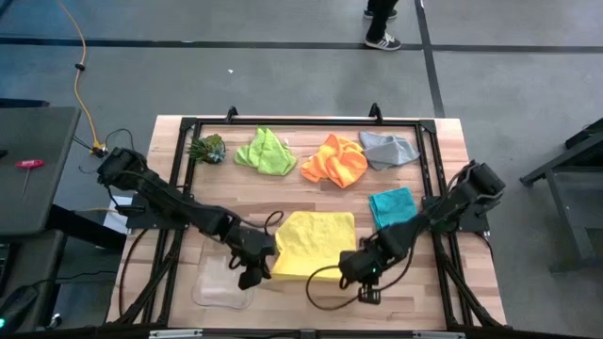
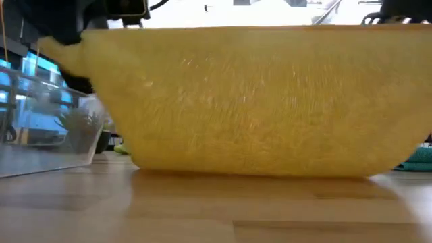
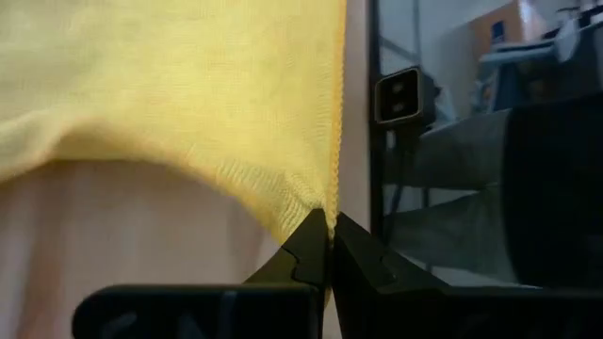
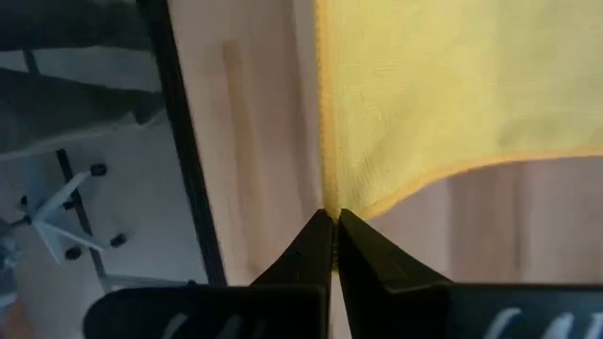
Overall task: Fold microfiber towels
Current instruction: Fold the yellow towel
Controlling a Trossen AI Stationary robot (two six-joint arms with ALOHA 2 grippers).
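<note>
The yellow towel [image 1: 316, 243] is in the middle of the table, with its near edge raised between my two grippers. My left gripper [image 3: 330, 218] is shut on its near-left corner and my right gripper [image 4: 333, 215] on its near-right corner. In the low view the yellow towel [image 2: 263, 101] hangs like a curtain, and its lower part rests on the wood. The lime green towel [image 1: 267, 151], orange towel [image 1: 334, 160] and grey towel [image 1: 388, 149] lie crumpled along the far side. The teal towel [image 1: 392, 205] lies flat to the right. My left gripper pinches the yellow towel's near-left corner [image 3: 318, 200] between its two fingers, slanting down from the table's left. The stitched side edge runs away from the fingers. My right gripper pinches the near-right corner [image 4: 332, 200] between its two fingers, pointing steeply down. The cloth spreads away from that corner, and its far part lies on the table.
A clear plastic bin [image 1: 224, 281] sits at the near left, close to my left gripper. A small spiky plant [image 1: 207, 148] stands at the far left corner. A black frame [image 1: 311, 122] borders the table. A person's feet [image 1: 382, 38] show beyond the far edge.
</note>
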